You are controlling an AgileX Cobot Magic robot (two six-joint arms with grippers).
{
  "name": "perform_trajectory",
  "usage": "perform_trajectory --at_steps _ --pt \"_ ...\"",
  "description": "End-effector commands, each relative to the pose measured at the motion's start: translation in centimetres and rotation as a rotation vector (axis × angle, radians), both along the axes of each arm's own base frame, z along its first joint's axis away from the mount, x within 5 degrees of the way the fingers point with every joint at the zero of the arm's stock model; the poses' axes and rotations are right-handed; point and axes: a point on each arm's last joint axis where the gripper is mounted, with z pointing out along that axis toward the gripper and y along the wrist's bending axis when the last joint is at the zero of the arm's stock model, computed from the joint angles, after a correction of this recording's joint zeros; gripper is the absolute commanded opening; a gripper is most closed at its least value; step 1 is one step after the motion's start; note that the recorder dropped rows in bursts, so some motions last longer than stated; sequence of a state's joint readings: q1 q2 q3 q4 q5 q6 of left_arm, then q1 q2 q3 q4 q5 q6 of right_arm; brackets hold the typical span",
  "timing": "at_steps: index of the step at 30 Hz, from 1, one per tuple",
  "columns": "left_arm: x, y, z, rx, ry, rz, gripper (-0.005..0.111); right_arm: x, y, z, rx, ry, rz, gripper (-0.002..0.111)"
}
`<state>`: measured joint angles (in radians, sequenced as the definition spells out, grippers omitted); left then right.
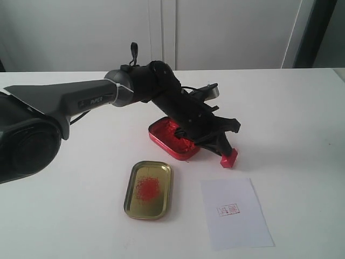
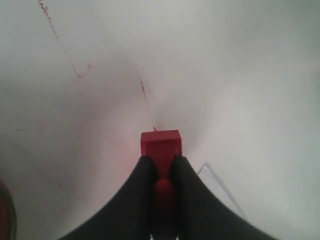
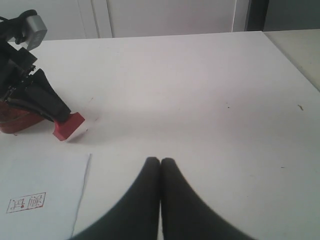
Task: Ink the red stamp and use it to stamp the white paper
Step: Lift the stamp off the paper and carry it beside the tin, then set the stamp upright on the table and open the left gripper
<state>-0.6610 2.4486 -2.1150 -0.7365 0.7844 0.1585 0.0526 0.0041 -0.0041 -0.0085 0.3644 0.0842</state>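
My left gripper (image 1: 223, 150) is shut on the red stamp (image 1: 229, 158), its black fingers clamping the thin handle while the square base (image 2: 160, 144) sticks out past them, close over the bare tabletop. The stamp sits between the red ink tin (image 1: 171, 138) and the white paper (image 1: 235, 212), which lies nearer the front and carries a small red square print (image 1: 228, 210). In the right wrist view the stamp (image 3: 69, 126) hangs beyond the paper's far edge (image 3: 42, 187). My right gripper (image 3: 160, 161) is shut on nothing, high over the table, out of the exterior view.
A gold tin lid (image 1: 149, 189) with a red smudge lies left of the paper. The table's right edge (image 3: 292, 60) runs well to the right of my right gripper. Thin red marks (image 2: 148, 102) streak the tabletop by the stamp.
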Motion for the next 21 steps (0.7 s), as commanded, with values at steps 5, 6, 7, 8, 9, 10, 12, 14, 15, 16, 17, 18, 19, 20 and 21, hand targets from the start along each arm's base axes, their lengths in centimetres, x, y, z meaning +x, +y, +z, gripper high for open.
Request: perform_trajectory --at_steps 5,6,7,8,9,10,12,14,15,16,17,18,19,20,21 --pt "-0.27 0.14 0.1 0.008 0.021 -0.011 0.0 0.02 -0.05 0.01 -0.008 -0.014 -0.006 0.0" --pt "-0.27 0.16 0.08 0.011 0.02 -0.011 0.0 0.02 -0.05 0.01 -0.008 -0.014 -0.006 0.0" --pt "-0.26 0.17 0.07 0.012 0.019 -0.012 0.0 0.02 -0.05 0.01 -0.008 -0.014 -0.006 0.0" --pt "-0.26 0.17 0.07 0.012 0.019 -0.012 0.0 0.02 -0.05 0.01 -0.008 -0.014 -0.006 0.0" --pt "-0.26 0.17 0.07 0.012 0.019 -0.012 0.0 0.02 -0.05 0.01 -0.008 -0.014 -0.006 0.0" --pt "-0.26 0.17 0.07 0.012 0.019 -0.012 0.0 0.02 -0.05 0.01 -0.008 -0.014 -0.006 0.0" --pt "-0.27 0.17 0.07 0.011 0.019 -0.012 0.002 0.02 -0.05 0.01 -0.008 -0.014 -0.006 0.0" --pt "-0.27 0.17 0.07 0.011 0.019 -0.012 0.009 0.02 -0.05 0.01 -0.008 -0.014 -0.006 0.0" --pt "-0.27 0.17 0.07 0.011 0.019 -0.012 0.014 0.02 -0.05 0.01 -0.008 -0.014 -0.006 0.0" --pt "-0.27 0.17 0.07 0.011 0.019 -0.012 0.018 0.02 -0.05 0.01 -0.008 -0.014 -0.006 0.0" --pt "-0.27 0.17 0.07 0.011 0.019 -0.012 0.023 0.02 -0.05 0.01 -0.008 -0.014 -0.006 0.0" --pt "-0.27 0.17 0.07 0.011 0.019 -0.012 0.027 0.02 -0.05 0.01 -0.008 -0.014 -0.006 0.0" --pt "-0.27 0.17 0.07 0.011 0.019 -0.012 0.03 0.02 -0.05 0.01 -0.008 -0.014 -0.006 0.0" --pt "-0.27 0.17 0.07 0.011 0.018 -0.013 0.033 0.02 -0.05 0.01 -0.008 -0.014 -0.006 0.0" --pt "-0.27 0.17 0.07 0.011 0.018 -0.013 0.034 0.02 -0.05 0.01 -0.008 -0.014 -0.006 0.0"
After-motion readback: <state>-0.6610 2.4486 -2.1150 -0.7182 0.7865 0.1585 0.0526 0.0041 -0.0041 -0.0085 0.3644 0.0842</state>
